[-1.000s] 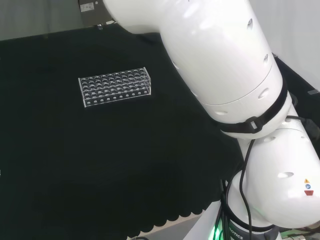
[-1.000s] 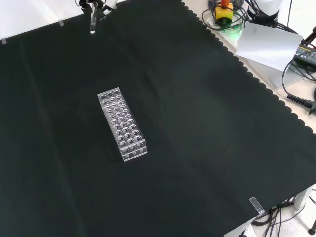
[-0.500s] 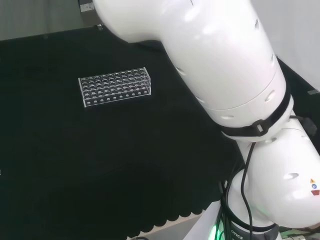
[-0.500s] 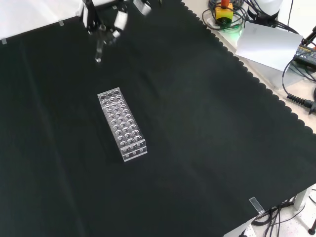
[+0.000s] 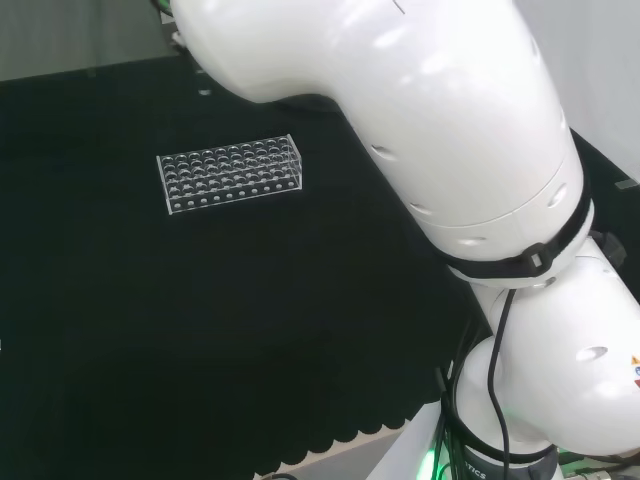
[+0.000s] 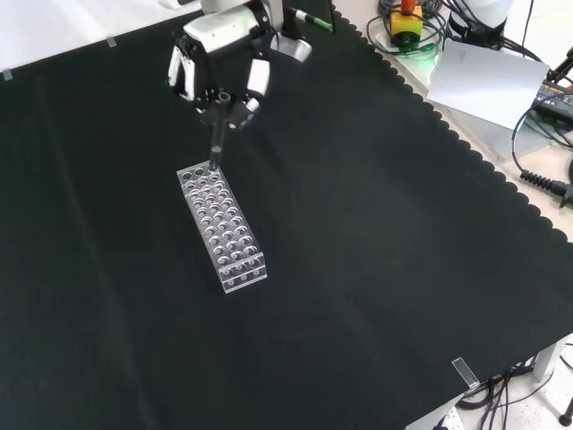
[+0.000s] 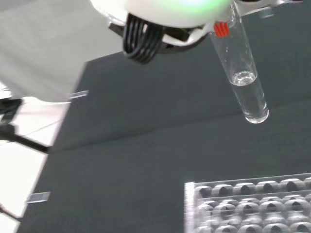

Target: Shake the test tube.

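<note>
The hand (image 6: 222, 70) reaches in from the top of the front view, its fingers pinched on the upper end of a clear test tube (image 6: 216, 147). The tube hangs nearly upright, and its lower tip is well above the height of the clear plastic rack (image 6: 223, 225). In the wrist view the test tube (image 7: 241, 73) holds a little clear liquid at the bottom, with a red mark near the hand (image 7: 170, 9). A corner of the rack (image 7: 248, 204) shows below it. In the head view the rack (image 5: 230, 172) lies on the black cloth, left of the arm.
At the upper right of the front view, beyond the cloth's scalloped edge, are a yellow box with a red button (image 6: 405, 21), a white sheet (image 6: 488, 76) and cables (image 6: 541, 179). A small clear clip (image 6: 463, 371) sits at the cloth's near right corner.
The hand has moved from the top edge of the front view across towards the rack, carrying the tube. In the head view the arm's links have swung left. The rack has not moved.
</note>
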